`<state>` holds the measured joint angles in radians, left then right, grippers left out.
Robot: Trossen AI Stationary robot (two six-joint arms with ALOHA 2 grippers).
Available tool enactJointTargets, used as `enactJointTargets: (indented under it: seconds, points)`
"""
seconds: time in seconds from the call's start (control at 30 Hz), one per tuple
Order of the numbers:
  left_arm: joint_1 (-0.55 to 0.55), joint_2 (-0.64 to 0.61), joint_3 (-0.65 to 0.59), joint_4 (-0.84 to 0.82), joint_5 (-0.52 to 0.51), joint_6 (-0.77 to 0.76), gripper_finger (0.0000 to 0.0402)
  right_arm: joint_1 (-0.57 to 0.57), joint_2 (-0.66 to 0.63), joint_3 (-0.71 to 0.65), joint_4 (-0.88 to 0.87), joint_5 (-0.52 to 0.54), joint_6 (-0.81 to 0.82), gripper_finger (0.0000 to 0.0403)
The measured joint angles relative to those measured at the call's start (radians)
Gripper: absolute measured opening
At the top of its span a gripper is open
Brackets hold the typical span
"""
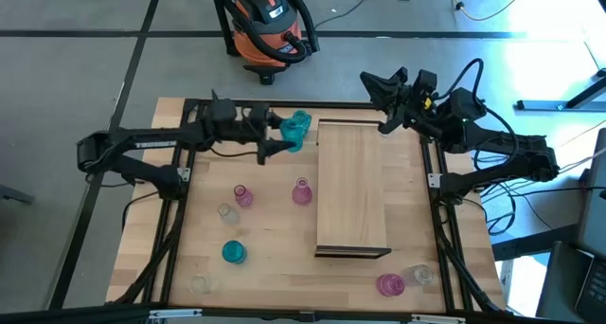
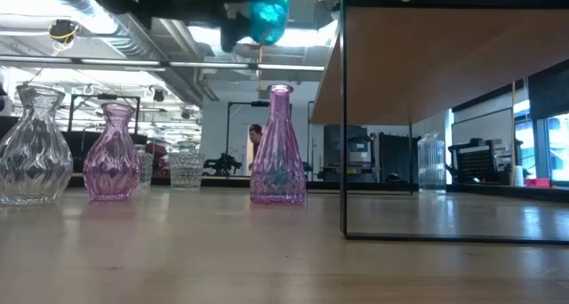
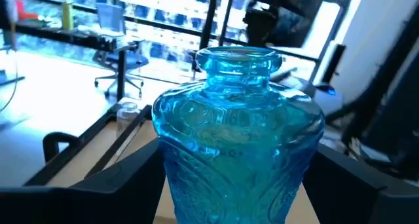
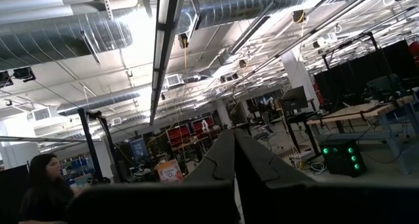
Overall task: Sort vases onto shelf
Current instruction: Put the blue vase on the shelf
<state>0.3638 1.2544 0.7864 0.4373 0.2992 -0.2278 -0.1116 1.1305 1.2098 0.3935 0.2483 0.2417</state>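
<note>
L end effector point(image 1: 284, 135) holds a teal vase point(image 1: 297, 128) up off the table point(image 1: 275, 229), near the far edge, just left of the shelf point(image 1: 352, 187). Fingers set wide round the vase's belly, one dark finger point(image 3: 118, 185) on each side in the wrist view. Vase: see-through blue-teal glass, squat rounded body w/ raised pattern, short neck, thick flared rim. In the low view it hangs high point(image 2: 267, 15), well above the table top.

Shelf: long light-wood board, raised on a thin black frame, dark edge at the near short end. Top looks bare in the high view.

Rest of the vases stand on the table: two pink ones left of the shelf, a small one point(image 1: 242, 195) and a taller narrow-necked one point(image 1: 301, 191); a clear one point(image 1: 227, 213) just beside the small pink; a teal one point(image 1: 233, 252) nearer the front; another clear one point(image 1: 198, 284) at the front left, faint, hard to make out. Front right of the shelf: a pink vase point(image 1: 390, 284) and a clear one point(image 1: 421, 275) close together.

R end effector point(image 1: 386, 101) waits at the far right corner, beyond the shelf, fingers shut together, nothing in them.

Orange shop vac point(image 1: 265, 26) on the floor past the table. A person point(image 4: 42, 185) shows in the room beyond.
</note>
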Motion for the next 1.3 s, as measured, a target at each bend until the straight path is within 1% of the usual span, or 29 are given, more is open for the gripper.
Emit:
enactJointTargets:
  seconds: [0.07, 0.13, 0.23, 0.3, 0.43, 0.53, 0.63, 0.7, 0.83, 0.97, 1.23, 1.3]
  points:
    - [-0.007, 0.054, 0.0, 0.047, -0.012, -0.03, 0.0298, 0.0, 0.0, 0.0, 0.0, 0.0, 0.0, 0.0001]
    - [-0.019, 0.11, -0.002, 0.122, -0.015, -0.028, 0.0298, 0.0, 0.0, 0.0, 0.001, 0.0, 0.0, 0.0001]
    - [-0.039, 0.202, -0.002, 0.325, -0.02, -0.019, 0.0298, 0.0, 0.0, 0.0, 0.002, 0.0, -0.003, 0.0001]
    - [-0.04, 0.262, -0.002, 0.432, -0.028, -0.022, 0.0298, 0.0, 0.0, 0.0, 0.002, 0.0, -0.003, 0.0001]
    - [-0.038, 0.368, 0.0, 0.533, -0.076, -0.024, 0.0298, 0.0, -0.013, 0.0, 0.003, -0.001, -0.004, 0.0001]
    - [-0.039, 0.43, 0.044, 0.54, -0.058, -0.019, 0.0298, 0.0, -0.025, 0.0, 0.004, -0.006, -0.012, 0.0001]
    - [-0.05, 0.481, 0.121, 0.531, -0.037, 0.033, 0.0298, 0.0, -0.04, 0.0, -0.009, -0.006, -0.016, 0.0001]
    - [-0.056, 0.506, 0.181, 0.494, -0.042, 0.075, 0.0298, 0.0, -0.045, 0.0, -0.004, -0.006, -0.029, 0.0001]
    - [-0.065, 0.55, 0.301, 0.347, -0.048, 0.161, 0.0298, 0.0, -0.065, 0.0, -0.012, -0.006, -0.04, 0.0001]
    - [-0.084, 0.595, 0.384, 0.254, -0.105, 0.21, 0.0298, 0.0, -0.084, 0.0, -0.04, -0.007, -0.044, 0.0001]
    - [-0.125, 0.678, 0.448, 0.248, -0.208, 0.177, 0.0298, 0.0, -0.12, 0.0, -0.092, -0.007, -0.05, 0.0001]
    - [-0.139, 0.692, 0.455, 0.251, -0.27, 0.164, 0.0298, 0.0, -0.123, 0.0, -0.1, -0.007, -0.053, 0.0001]
